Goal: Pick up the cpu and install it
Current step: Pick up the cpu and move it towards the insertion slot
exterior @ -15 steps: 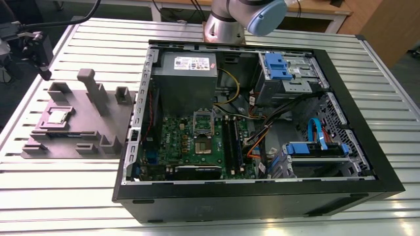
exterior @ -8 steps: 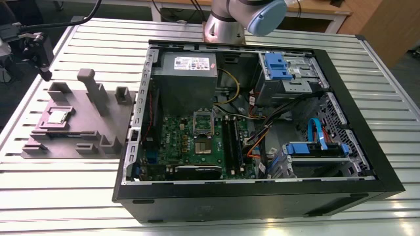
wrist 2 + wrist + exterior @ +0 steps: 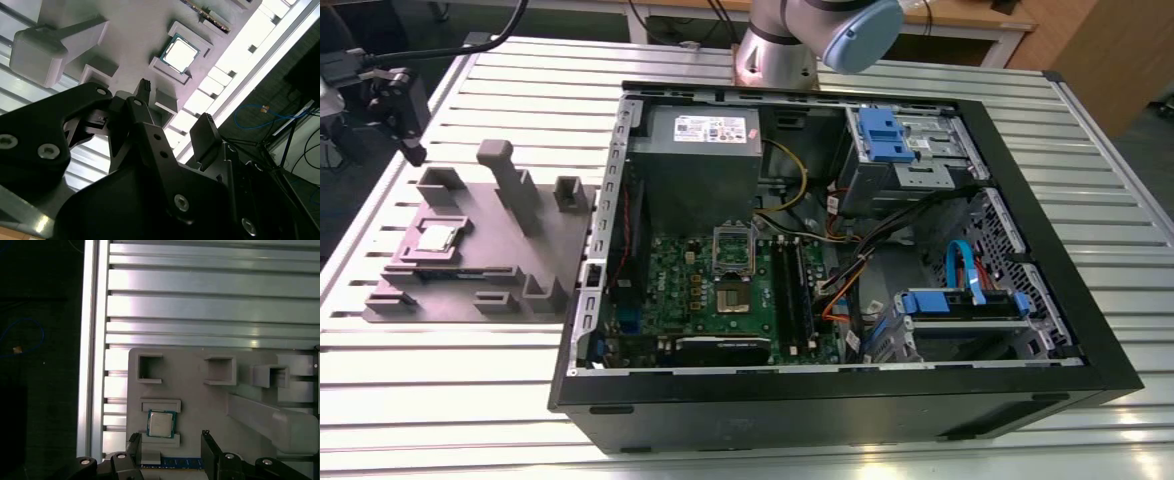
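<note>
The cpu (image 3: 438, 237) lies flat in a square pocket of the grey fixture block (image 3: 520, 260), at the exterior view's left, beside the open computer case (image 3: 1067, 300). Both wrist views show its silvery top and thin rim, cpu (image 3: 160, 423) and cpu (image 3: 181, 53). My gripper (image 3: 400, 120) hangs above the fixture's far left corner, off the cpu. In the first wrist view the gripper (image 3: 170, 440) is open, one black finger on each side and nothing between them. The second wrist view shows the gripper (image 3: 175, 107) the same way. The motherboard's socket (image 3: 734, 296) sits open in the case.
Inside the case are a grey power supply box (image 3: 704, 135), long black memory slots (image 3: 787, 285), blue drive brackets (image 3: 967, 303) and loose cables. A tall post rises from the fixture near the cpu. The slatted metal table (image 3: 454, 400) ends just beyond the fixture.
</note>
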`<state>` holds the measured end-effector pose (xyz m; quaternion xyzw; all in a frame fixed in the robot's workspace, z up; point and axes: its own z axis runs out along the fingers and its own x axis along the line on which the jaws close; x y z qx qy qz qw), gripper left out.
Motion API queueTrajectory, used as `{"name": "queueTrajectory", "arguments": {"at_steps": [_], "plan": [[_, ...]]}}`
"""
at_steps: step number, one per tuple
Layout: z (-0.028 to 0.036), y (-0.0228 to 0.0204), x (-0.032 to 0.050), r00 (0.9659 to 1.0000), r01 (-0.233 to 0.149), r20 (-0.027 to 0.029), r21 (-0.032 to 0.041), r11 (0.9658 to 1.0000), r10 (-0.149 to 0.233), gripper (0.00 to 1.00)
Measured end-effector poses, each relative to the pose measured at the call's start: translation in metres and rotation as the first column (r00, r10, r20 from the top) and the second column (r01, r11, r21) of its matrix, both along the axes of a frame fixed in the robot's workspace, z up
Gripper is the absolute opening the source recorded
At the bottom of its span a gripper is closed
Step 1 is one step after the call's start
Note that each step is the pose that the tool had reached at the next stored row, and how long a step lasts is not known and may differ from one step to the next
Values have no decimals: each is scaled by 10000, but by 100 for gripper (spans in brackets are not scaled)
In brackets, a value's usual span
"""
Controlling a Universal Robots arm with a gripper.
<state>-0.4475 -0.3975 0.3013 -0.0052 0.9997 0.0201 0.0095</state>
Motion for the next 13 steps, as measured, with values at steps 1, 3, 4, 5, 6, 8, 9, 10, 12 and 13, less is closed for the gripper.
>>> {"name": "queueTrajectory", "arguments": {"at_steps": [1, 3, 4, 5, 6, 8, 9, 10, 12, 13], "plan": [[-3, 0, 0, 10000, 0, -1, 0, 10000, 0, 59], [-8, 0, 0, 10000, 0, 0, 0, 10000, 0, 59], [-10, 0, 0, 10000, 0, -1, 0, 10000, 0, 59], [-13, 0, 0, 10000, 0, -1, 0, 10000, 0, 59], [-15, 0, 0, 10000, 0, -1, 0, 10000, 0, 59], [-19, 0, 0, 10000, 0, -1, 0, 10000, 0, 59], [-21, 0, 0, 10000, 0, -1, 0, 10000, 0, 59], [-23, 0, 0, 10000, 0, -1, 0, 10000, 0, 59], [-28, 0, 0, 10000, 0, -1, 0, 10000, 0, 59], [-30, 0, 0, 10000, 0, -1, 0, 10000, 0, 59]]}}
